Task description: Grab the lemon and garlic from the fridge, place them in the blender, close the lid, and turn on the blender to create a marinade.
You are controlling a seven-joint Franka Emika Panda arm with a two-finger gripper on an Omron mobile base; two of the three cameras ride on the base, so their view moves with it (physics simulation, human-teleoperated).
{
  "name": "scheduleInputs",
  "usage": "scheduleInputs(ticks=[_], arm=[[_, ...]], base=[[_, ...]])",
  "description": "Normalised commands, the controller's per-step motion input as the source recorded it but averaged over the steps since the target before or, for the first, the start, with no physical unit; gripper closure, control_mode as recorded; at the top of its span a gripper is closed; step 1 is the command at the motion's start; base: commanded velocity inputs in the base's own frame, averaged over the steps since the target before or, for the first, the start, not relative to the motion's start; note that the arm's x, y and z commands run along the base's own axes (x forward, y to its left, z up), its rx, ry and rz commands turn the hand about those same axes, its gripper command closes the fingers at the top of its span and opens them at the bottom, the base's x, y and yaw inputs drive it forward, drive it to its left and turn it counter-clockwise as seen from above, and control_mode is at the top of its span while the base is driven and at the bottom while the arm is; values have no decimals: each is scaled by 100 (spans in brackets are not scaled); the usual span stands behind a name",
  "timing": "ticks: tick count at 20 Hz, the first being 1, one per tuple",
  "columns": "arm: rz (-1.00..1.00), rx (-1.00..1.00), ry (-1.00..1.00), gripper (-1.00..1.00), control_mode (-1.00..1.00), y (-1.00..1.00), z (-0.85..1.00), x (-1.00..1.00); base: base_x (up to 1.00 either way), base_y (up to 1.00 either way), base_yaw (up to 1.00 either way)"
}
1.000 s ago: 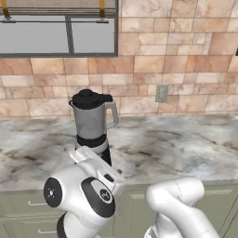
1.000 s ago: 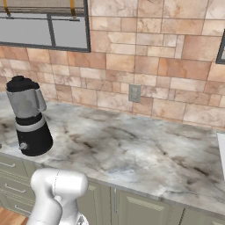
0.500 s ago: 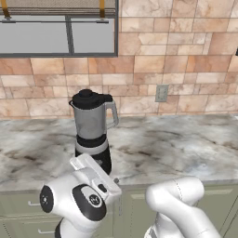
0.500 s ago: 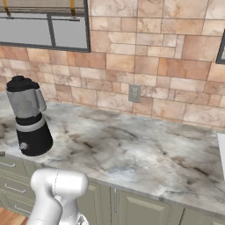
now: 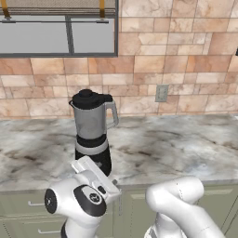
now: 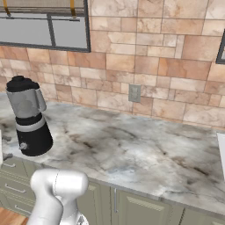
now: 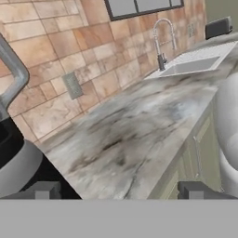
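Blender (image 5: pixel 93 132) first: one of them, standing near the front edge of the marbled counter (image 5: pixel 186 148), toward its left end as seen from the right base camera, black base down, grey jar upright with its side handle, and one black lid (image 5: pixel 86 96) seated on the rim. Against the second before, the blender, the counter and the brick wall sit in the same spots in both base views, so the base has not driven; what has changed is the arm (image 5: pixel 86 202), whose white wrist section with the dark round joint has sunk slightly lower in front of the cabinet doors, below the counter's front edge. Counting the rest: one counter, two windows (image 5: pixel 58 28) high on the wall behind, one sink (image 7: pixel 190 65) with one curved faucet (image 7: pixel 162 44) at the far end of the counter in the hand view, two grey wall outlets (image 5: pixel 161 93) on the brick. The gripper (image 7: pixel 118 190) shows two dark fingertips (image 7: pixel 44 189) spread as wide as they go, nothing between them, touching nothing; the blender's black base looms just beside the left tip.
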Motion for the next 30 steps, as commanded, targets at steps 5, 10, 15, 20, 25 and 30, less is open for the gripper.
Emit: scheduleInputs(ticks=[5, 10, 15, 20, 25, 30], arm=[[0, 0, -3, -100, -100, 4, -17, 27], [0, 0, -1, -100, -100, 13, -18, 30], [0, 0, -3, -100, -100, 6, -25, 29], [0, 0, -4, -100, -100, 10, -24, 30], [0, 0, -3, -100, -100, 17, -21, 31], [0, 0, -2, -100, -100, 23, -22, 31]], base=[[0, 0, 0], [0, 0, 0], [0, 0, 0], [0, 0, 0], [0, 0, 0], [0, 0, 0]])
